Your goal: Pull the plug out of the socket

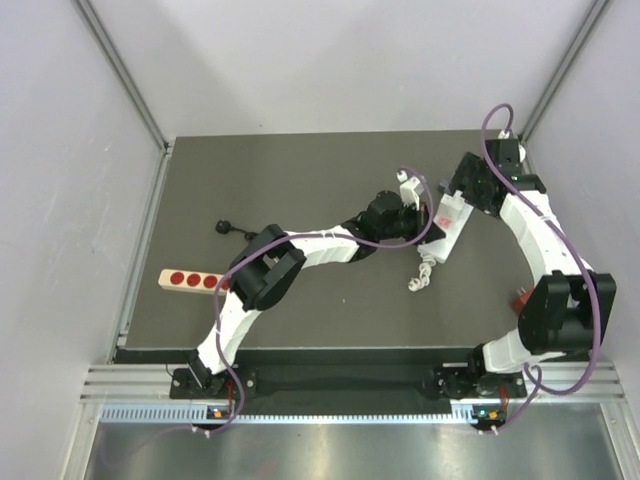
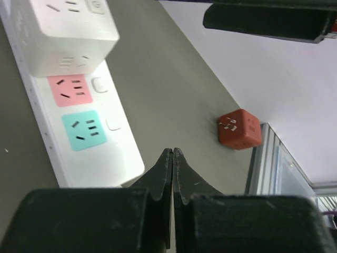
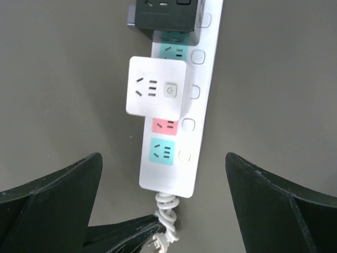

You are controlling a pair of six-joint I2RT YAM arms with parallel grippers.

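The long white socket strip (image 3: 197, 113) lies on the dark mat, with a coiled white cord (image 3: 167, 211) at its near end. A white cube plug (image 3: 156, 87) sits in it above the pink and cyan faces, and a black cube plug (image 3: 166, 13) sits further along. My right gripper (image 3: 163, 158) is open and empty, its fingers wide on either side above the strip's cord end. My left gripper (image 2: 172, 151) is shut and empty, its tips just past the strip's end (image 2: 100, 163); it shows in the right wrist view as a black finger beside the cord. In the top view the strip (image 1: 440, 240) lies between both grippers.
A red cube adapter (image 2: 239, 128) rests near the mat's right edge. A beige strip with red spots (image 1: 190, 280) lies at the left under the left arm. A small black plug with a cord (image 1: 228, 228) lies at the mid left. Grey walls close in the sides.
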